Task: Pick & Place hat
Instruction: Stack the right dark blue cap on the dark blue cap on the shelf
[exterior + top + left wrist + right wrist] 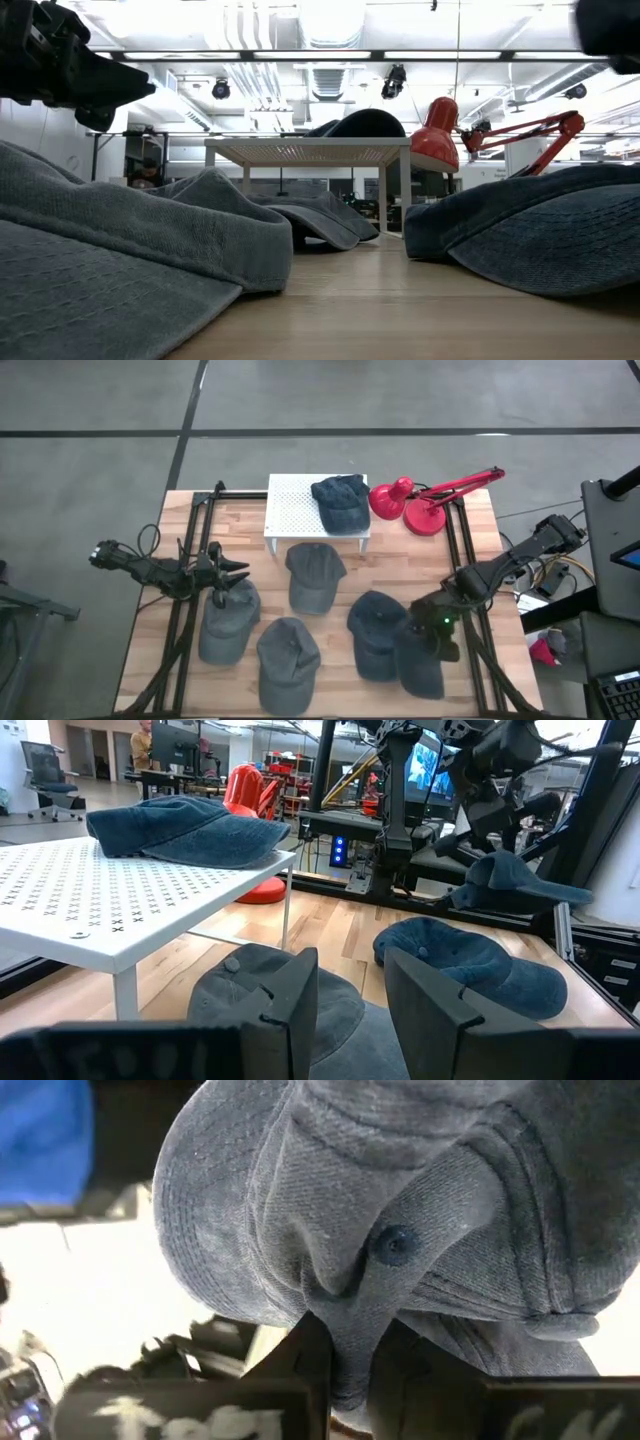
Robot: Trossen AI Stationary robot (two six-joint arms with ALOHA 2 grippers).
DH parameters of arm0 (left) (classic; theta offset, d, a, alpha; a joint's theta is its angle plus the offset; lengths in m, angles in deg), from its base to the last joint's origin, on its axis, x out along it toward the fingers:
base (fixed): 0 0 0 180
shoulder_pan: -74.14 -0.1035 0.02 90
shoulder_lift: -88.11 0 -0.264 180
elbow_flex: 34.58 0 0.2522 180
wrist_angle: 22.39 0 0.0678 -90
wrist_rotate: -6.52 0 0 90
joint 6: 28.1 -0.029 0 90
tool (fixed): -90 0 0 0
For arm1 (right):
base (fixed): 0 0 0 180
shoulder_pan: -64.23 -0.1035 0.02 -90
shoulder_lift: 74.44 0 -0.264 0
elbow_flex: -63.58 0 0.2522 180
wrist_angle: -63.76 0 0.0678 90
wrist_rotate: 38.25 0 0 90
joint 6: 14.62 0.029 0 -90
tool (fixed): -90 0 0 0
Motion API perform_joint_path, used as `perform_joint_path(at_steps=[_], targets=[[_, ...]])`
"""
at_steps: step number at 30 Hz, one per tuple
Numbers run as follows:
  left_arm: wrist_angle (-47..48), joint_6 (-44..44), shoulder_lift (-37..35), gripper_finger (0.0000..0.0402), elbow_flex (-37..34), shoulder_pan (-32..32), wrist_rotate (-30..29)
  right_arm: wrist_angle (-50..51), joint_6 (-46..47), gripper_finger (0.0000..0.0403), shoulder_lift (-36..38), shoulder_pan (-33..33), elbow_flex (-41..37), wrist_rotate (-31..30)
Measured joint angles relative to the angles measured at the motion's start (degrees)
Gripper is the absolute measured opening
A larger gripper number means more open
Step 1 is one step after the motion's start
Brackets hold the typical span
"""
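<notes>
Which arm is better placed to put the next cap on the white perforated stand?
Right. The right gripper is shut on a dark blue denim cap, lifted off the table; the left gripper is open and empty.

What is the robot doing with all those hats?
The robot is putting caps onto the little white stand. One dark blue cap already sits on top of it. Right now the right gripper is pinching the crown of another blue cap and holding it up off the table, at the table's right side. The left gripper is open and hovers over a grey cap on the left. Three more caps lie on the wooden table, beside a red desk lamp.
</notes>
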Motion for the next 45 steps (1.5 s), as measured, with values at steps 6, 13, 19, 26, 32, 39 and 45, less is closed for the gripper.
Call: perform_joint_path(at_steps=[6,13,19,26,32,39,45], targets=[[0.48,-0.06,0.00,0.0122,0.09,0.02,0.00,-7.46,-1.07,0.0028,0.00,4.86,0.00,-0.30],[0.98,-2.06,-0.01,0.0122,0.17,0.02,0.03,-13.98,-1.92,0.0028,0.00,9.81,0.02,-1.83],[1.03,-4.11,0.00,0.0122,0.17,0.01,0.13,-16.82,-4.41,0.0028,0.00,13.60,0.02,-4.68],[1.09,-4.04,0.00,0.0122,0.17,0.00,0.14,-17.92,-8.21,0.0028,0.00,17.72,0.21,-5.71],[1.11,-3.93,0.01,0.0122,0.17,0.01,0.16,-17.33,-14.08,0.0028,-0.07,21.23,3.80,-6.17],[1.14,-3.93,-0.01,0.0122,0.15,0.02,0.18,-0.70,-22.80,0.0028,-0.20,25.49,14.31,-16.15],[1.14,-3.91,-0.01,0.0122,0.15,0.02,0.19,10.51,-31.49,0.0028,-0.25,27.69,23.93,-29.04]])
